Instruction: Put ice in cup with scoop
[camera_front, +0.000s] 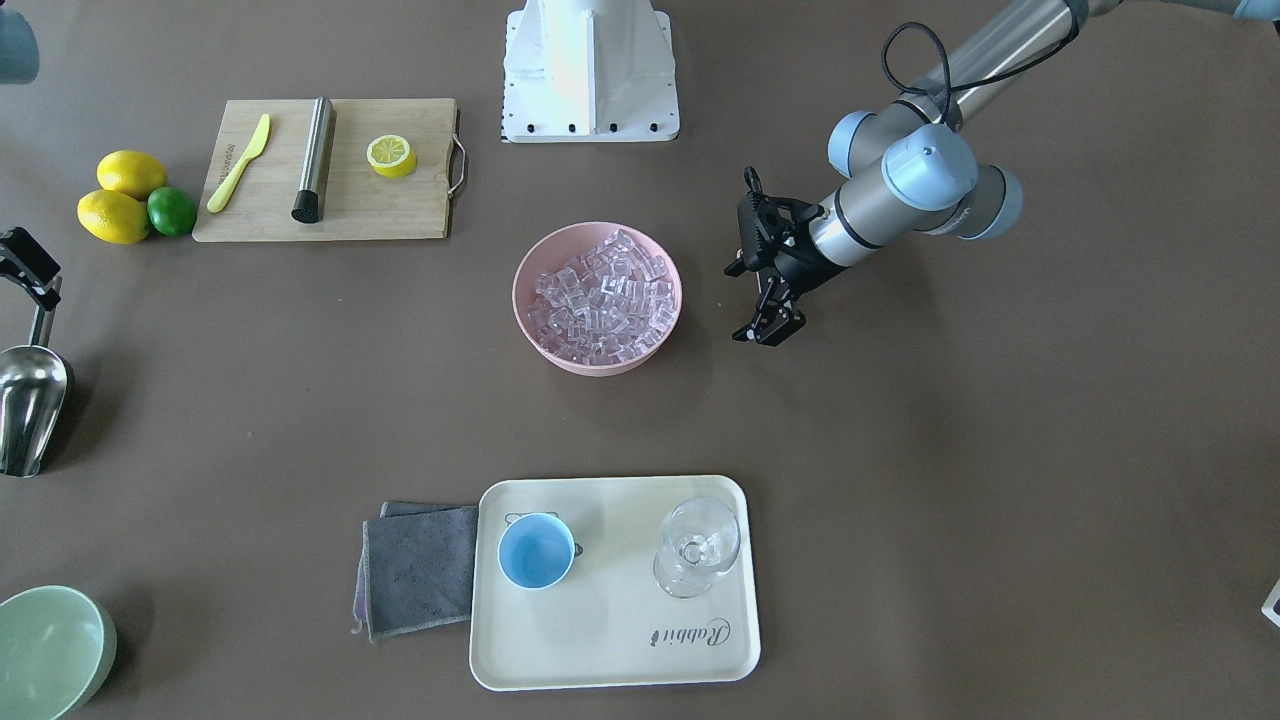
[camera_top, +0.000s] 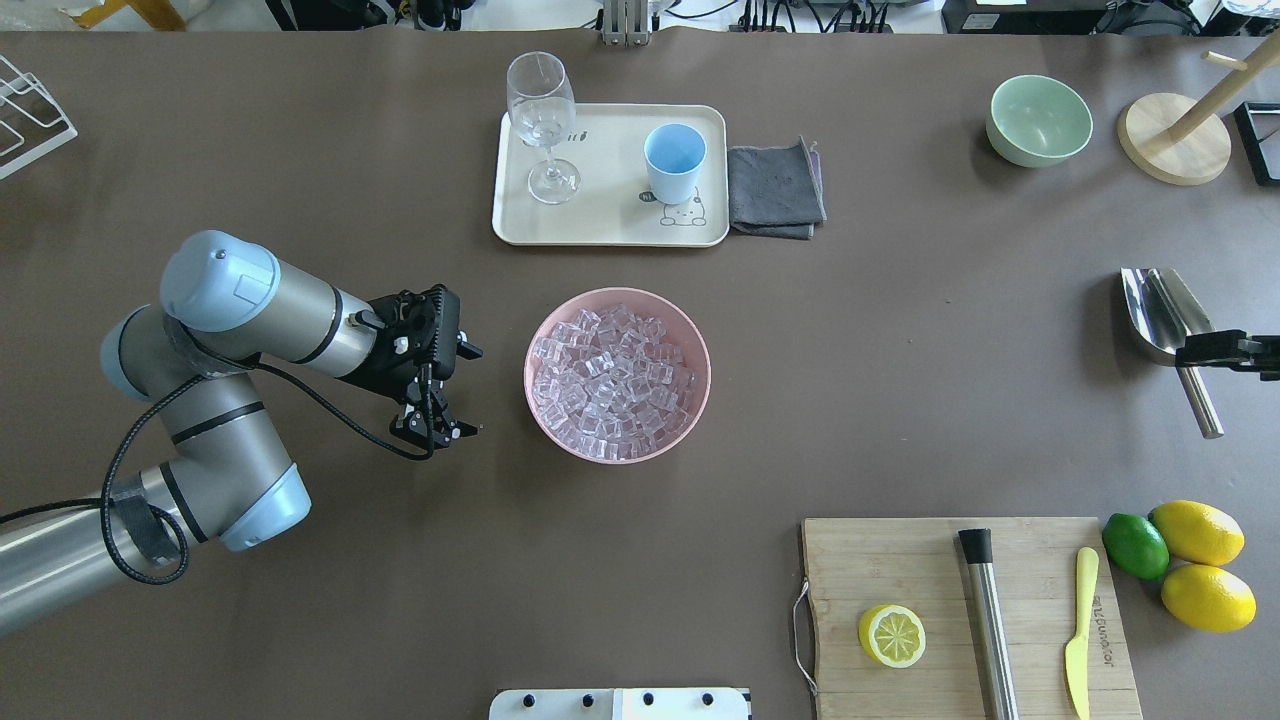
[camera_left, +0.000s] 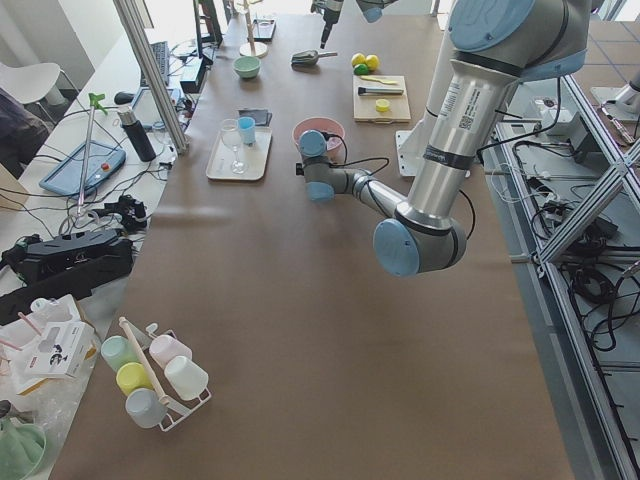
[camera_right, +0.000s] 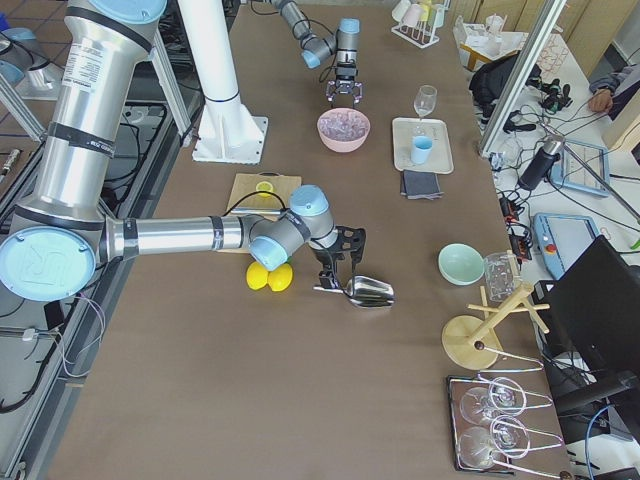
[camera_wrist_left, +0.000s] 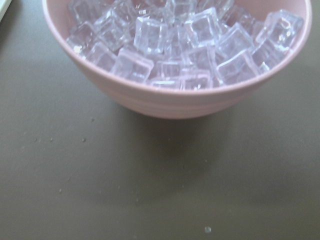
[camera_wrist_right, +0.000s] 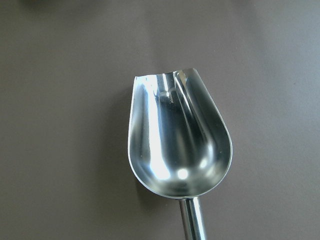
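The ice fills a pink bowl at the table's middle. My left gripper hangs just to that bowl's left, open and empty, facing the bowl's side. The light-blue cup stands upright and empty on a cream tray beyond the bowl. Far to the right, the steel scoop lies on the table with its trough up and nothing in it. My right gripper hovers well above its handle, fingers apparently spread, not holding it.
A clear stemmed glass shares the tray, and a grey cloth lies beside it. A green bowl and a wooden stand sit far right. Nearer the robot's base, a cutting board holds a steel cylinder, a yellow knife and a lemon half.
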